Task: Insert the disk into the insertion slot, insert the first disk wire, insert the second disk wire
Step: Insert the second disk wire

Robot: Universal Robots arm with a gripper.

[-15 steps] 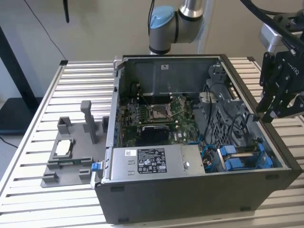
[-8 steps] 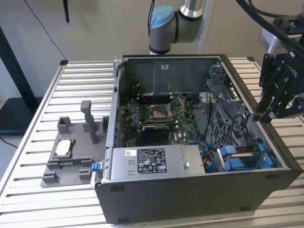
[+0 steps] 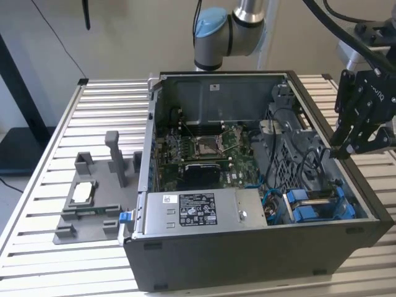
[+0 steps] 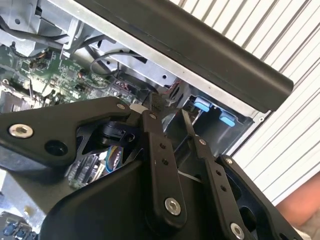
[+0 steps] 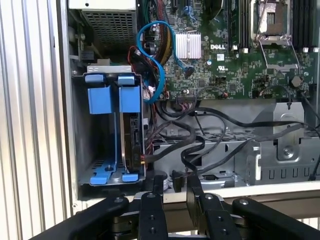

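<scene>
First wrist view: disk (image 5: 134, 136) standing on edge inside the insertion slot (image 5: 82, 150), clipped in blue carrier rails (image 5: 129, 95), with a blue cable (image 5: 159, 60) looping just beside and black wires (image 5: 200, 142) trailing nearby. Near the slot, over the computer case (image 3: 247, 260) wall, gripper (image 5: 175, 179) poised with fingers slightly parted, nothing between them. Green motherboard (image 5: 240, 55) farther inside the case.

Bright, even light washes the slatted table (image 3: 37, 207) pale; the computer case (image 3: 247, 260) interior sits in shadow.
</scene>
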